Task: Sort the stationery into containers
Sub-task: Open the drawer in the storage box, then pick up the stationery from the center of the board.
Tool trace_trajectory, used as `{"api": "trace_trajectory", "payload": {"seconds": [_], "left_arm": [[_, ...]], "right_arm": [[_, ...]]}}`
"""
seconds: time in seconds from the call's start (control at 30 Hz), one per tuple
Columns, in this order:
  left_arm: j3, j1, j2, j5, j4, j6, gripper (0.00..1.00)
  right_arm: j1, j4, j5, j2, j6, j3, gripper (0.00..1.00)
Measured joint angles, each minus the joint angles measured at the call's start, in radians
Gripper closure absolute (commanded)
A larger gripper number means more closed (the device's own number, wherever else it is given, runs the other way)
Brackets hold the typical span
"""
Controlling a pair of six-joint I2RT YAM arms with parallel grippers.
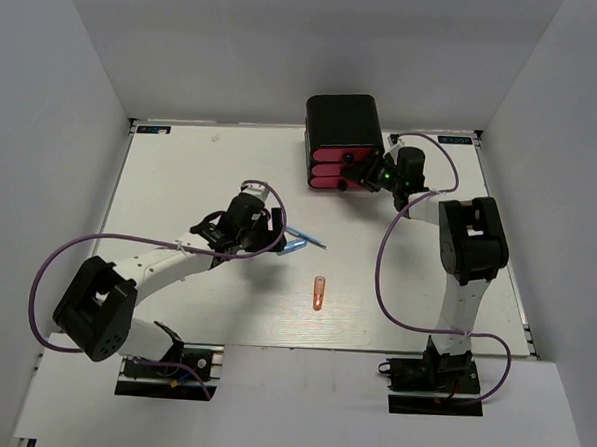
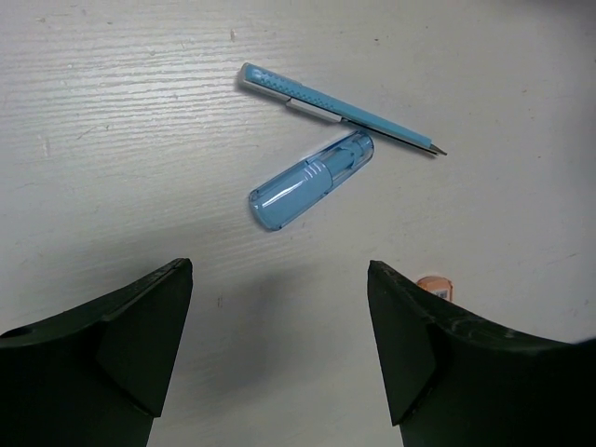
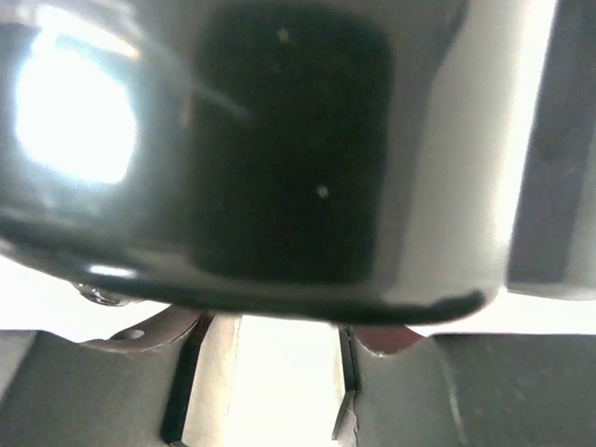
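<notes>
While the left jaws gape empty over marker (image 2: 310, 181) and pen (image 2: 340, 107), the right jaws' spread by the box (image 1: 342, 121) is unclear.

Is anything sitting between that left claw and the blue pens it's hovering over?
Nothing visible does. The open left gripper hangs over bare table, and the blue marker and the blue pen lie close together just ahead of its fingers.

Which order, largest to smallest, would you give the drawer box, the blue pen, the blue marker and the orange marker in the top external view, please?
1. the drawer box, by far
2. the blue pen, thin but longest
3. the orange marker and the blue marker: too alike to rank
</notes>
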Motion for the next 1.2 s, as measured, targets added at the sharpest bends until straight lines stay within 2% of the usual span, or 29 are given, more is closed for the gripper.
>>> {"api": "trace_trajectory", "payload": {"seconds": [0.23,0.33,0.47,0.53,0.63,0.93,1.1,1.13,1.2], "left_arm": [[0.023,0.000,0.082,0.034,0.042,0.035,0.14],[0.038,-0.002,0.127,0.048,0.052,0.073,0.14],[0.061,-0.019,0.182,0.056,0.068,0.142,0.14],[0.076,-0.027,0.207,0.056,0.072,0.175,0.14],[0.103,-0.042,0.250,0.044,0.076,0.231,0.14],[0.145,-0.084,0.359,-0.027,0.090,0.371,0.17],[0.178,-0.098,0.401,-0.060,0.099,0.425,0.28],[0.184,-0.098,0.406,-0.060,0.103,0.433,0.31],[0.193,-0.100,0.415,-0.058,0.108,0.450,0.44]], "right_arm": [[-0.002,0.079,-0.009,-0.047,0.003,-0.106,0.75],[-0.001,0.097,-0.016,-0.117,0.004,-0.208,0.71],[0.000,0.098,-0.030,-0.182,0.003,-0.297,0.57],[0.002,0.089,-0.035,-0.194,0.003,-0.313,0.40],[0.002,0.081,-0.037,-0.194,0.000,-0.313,0.34],[-0.001,0.001,-0.056,-0.255,-0.066,-0.341,0.32],[-0.002,-0.032,-0.093,-0.381,-0.134,-0.439,0.31],[-0.002,-0.044,-0.102,-0.406,-0.154,-0.453,0.28],[-0.002,-0.072,-0.119,-0.446,-0.188,-0.467,0.25]]}}
